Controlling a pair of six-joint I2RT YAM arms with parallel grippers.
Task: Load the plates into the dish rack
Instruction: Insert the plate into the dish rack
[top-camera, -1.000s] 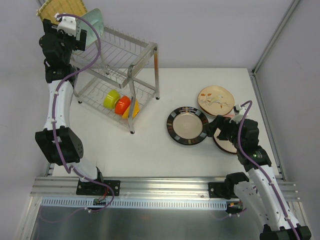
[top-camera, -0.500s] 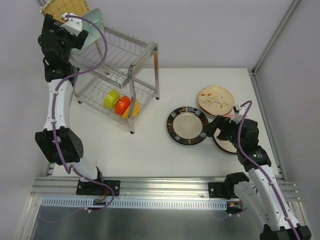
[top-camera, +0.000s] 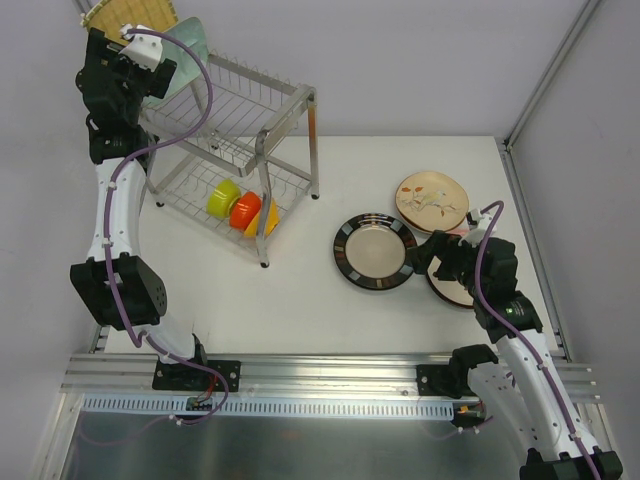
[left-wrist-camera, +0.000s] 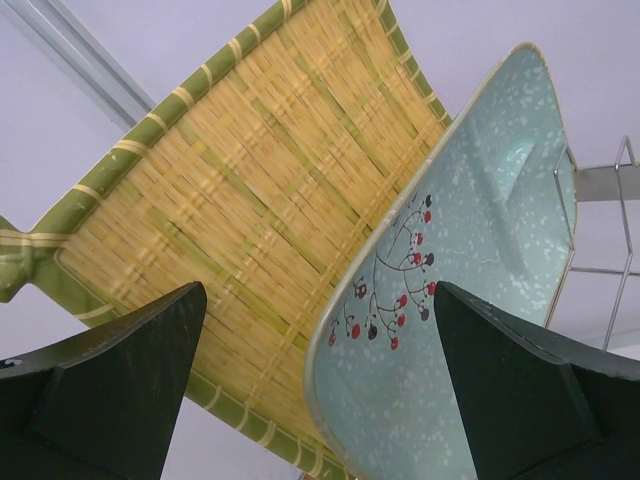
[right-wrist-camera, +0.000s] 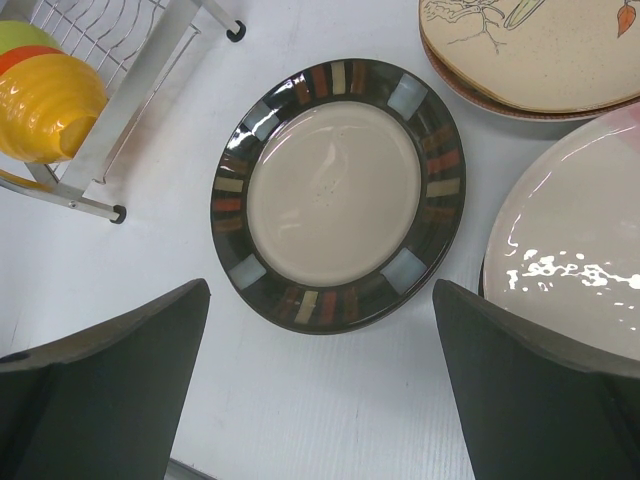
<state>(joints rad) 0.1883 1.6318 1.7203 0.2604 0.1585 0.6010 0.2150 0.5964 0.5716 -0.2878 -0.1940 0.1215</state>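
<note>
The left pincer (left-wrist-camera: 318, 290) stood open at the dish rack's (top-camera: 285, 95) top tier, where the yellow woven plate (left-wrist-camera: 250, 170) and teal plate (left-wrist-camera: 460, 260) leaned on edge. The right pincer (right-wrist-camera: 320, 290) hung open above the dark-rimmed plate (right-wrist-camera: 335, 195), flat on the table (right-wrist-camera: 330, 400). I'd pinch its near rim at a shallow angle.

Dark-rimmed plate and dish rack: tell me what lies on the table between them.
Nothing: between the dark-rimmed plate and the dish rack only bare white table shows, in the top external and right wrist views.
</note>
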